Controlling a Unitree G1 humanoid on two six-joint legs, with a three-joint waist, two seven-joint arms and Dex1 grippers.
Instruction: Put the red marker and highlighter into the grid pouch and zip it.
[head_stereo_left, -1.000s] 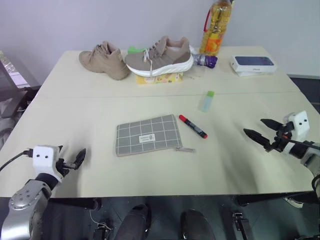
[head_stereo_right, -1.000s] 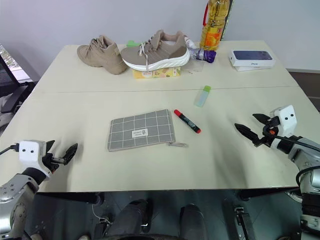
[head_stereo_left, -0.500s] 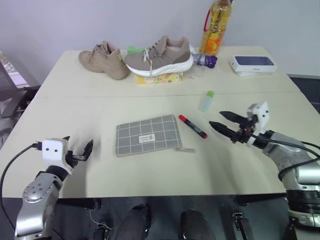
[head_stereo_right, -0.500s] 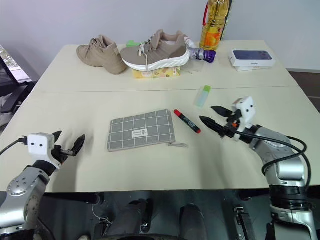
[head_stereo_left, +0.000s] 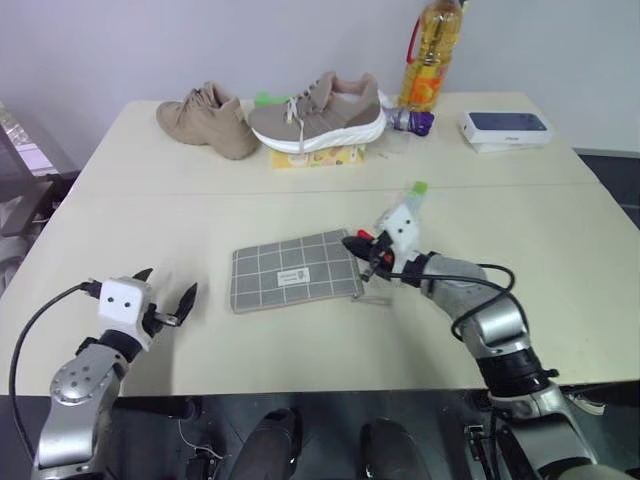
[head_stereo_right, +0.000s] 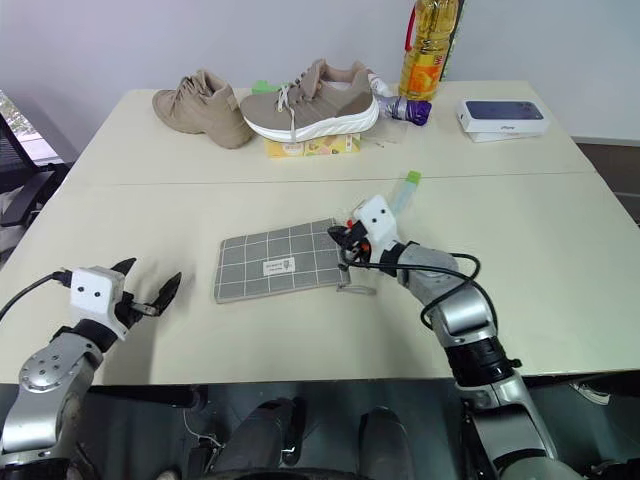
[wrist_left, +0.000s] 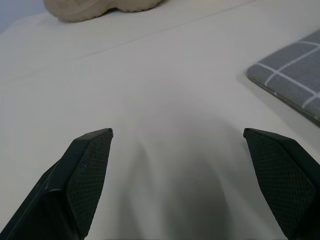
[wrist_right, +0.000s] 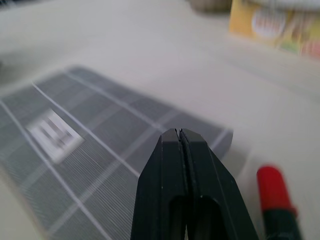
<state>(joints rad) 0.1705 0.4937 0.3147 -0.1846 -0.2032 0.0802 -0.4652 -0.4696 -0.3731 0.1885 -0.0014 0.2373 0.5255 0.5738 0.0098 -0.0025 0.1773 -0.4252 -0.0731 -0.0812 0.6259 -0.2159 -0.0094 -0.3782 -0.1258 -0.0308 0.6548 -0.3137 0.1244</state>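
Pale table w/ shoes and a bottle at the far edge; grid pouch lies flat mid-table, red marker just beside its right edge, highlighter partly hidden behind my R arm. R gripper is pinched shut on nothing over the pouch's right end, L gripper wide open and empty, well apart. Risk: closed tips could shove pouch or roll the marker off; zipper side is hard to make out.

Cream table: grid pouch, red marker, highlighter, shoes, phone box.
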